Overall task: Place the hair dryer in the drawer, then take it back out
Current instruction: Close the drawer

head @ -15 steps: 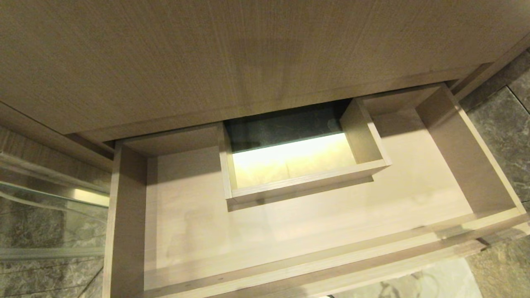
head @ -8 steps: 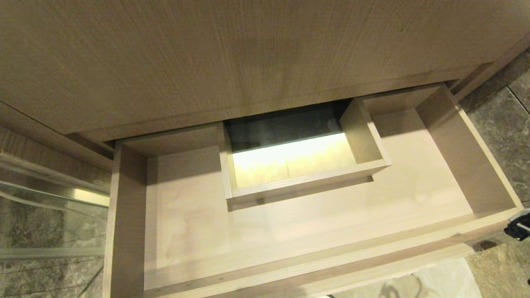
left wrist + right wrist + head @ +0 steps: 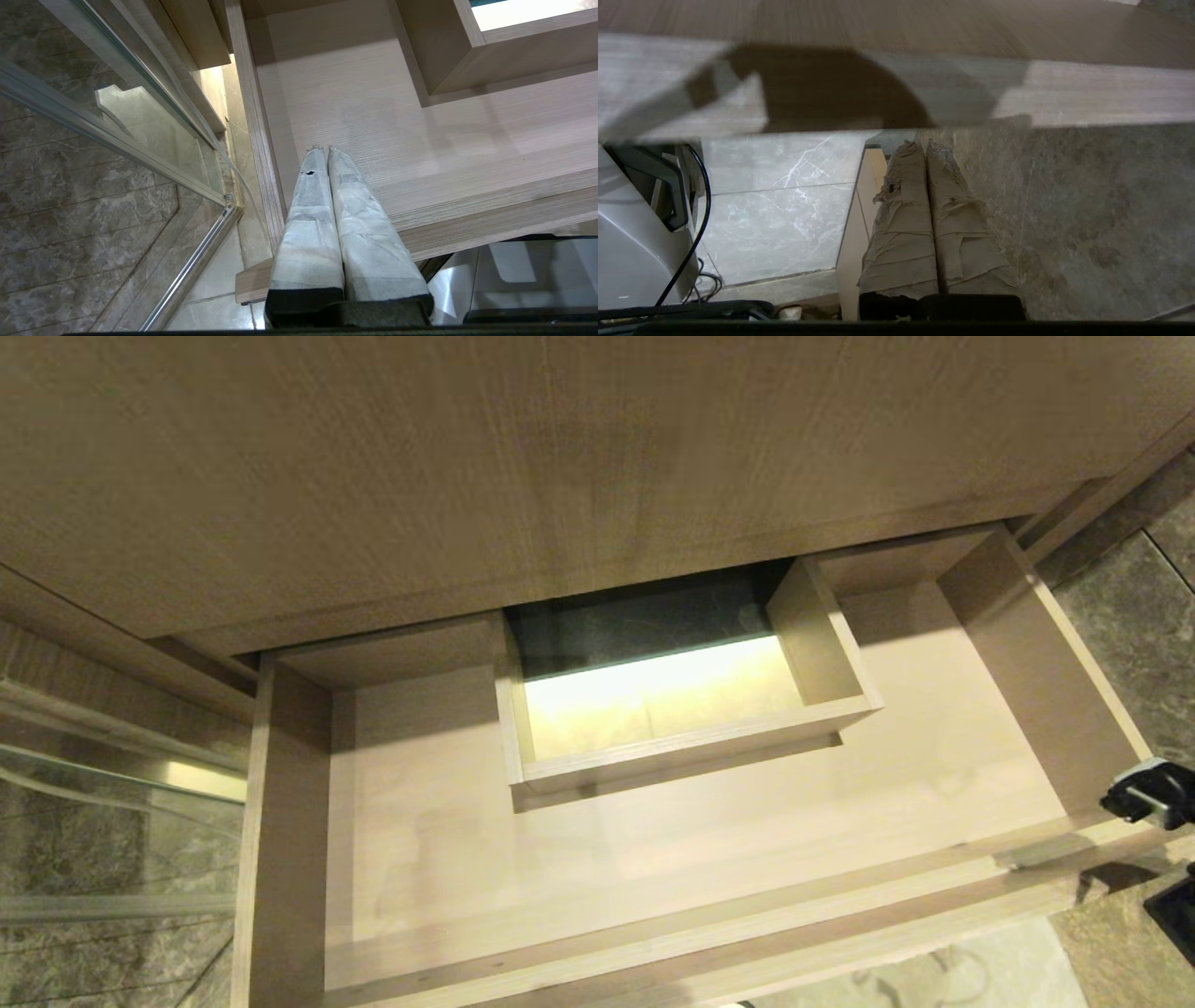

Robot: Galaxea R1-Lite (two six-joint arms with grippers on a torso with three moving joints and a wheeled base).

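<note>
The drawer (image 3: pixel 653 859) stands pulled open, light wood-grain, with a boxed cutout (image 3: pixel 822 644) at its middle back and nothing lying on its floor. The hair dryer is out of view. My left gripper (image 3: pixel 322 148) is shut and empty, hanging over the drawer's (image 3: pixel 383 116) front left corner. My right gripper (image 3: pixel 924 145) is shut and empty, just outside the drawer's front right corner, with a wood panel (image 3: pixel 1087 93) across the view beyond it. A black part of the right arm (image 3: pixel 1146 793) shows at the head view's right edge.
A tall wood panel (image 3: pixel 560 457) overhangs the drawer's back. A glass partition with a metal frame (image 3: pixel 103 821) (image 3: pixel 117 135) stands to the left. Grey marble floor (image 3: pixel 1120 616) lies to the right. The robot's white base and a black cable (image 3: pixel 698 219) are beside the right gripper.
The right arm has come down into the head view at the right edge, beside the drawer's front right corner. The drawer and left arm have not moved.
</note>
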